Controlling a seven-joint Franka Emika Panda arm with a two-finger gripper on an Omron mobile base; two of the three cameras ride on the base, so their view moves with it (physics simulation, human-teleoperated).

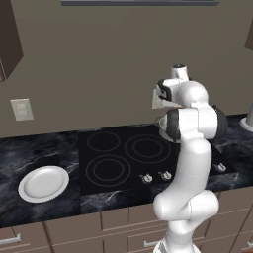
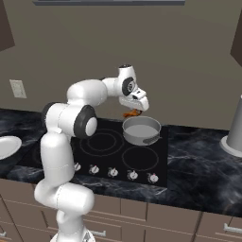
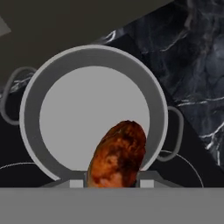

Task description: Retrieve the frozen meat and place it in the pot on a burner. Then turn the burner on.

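Note:
My gripper (image 2: 133,111) hangs just above the back left rim of the pot (image 2: 142,131), shut on the frozen meat (image 2: 132,114), a small orange-brown piece sticking out below the fingers. In the hand view the meat (image 3: 118,155) sits between the two fingertips, over the near edge of the pot (image 3: 92,54). The pot is round, grey and shallow, with a pale bare inside and small side handles. It stands on the back right burner of the black cooktop (image 2: 108,142).
A white plate (image 1: 43,184) lies on the dark marble counter left of the cooktop. A row of knobs (image 2: 112,172) runs along the cooktop's front edge. A tall grey cylinder (image 2: 235,127) stands on the counter at far right.

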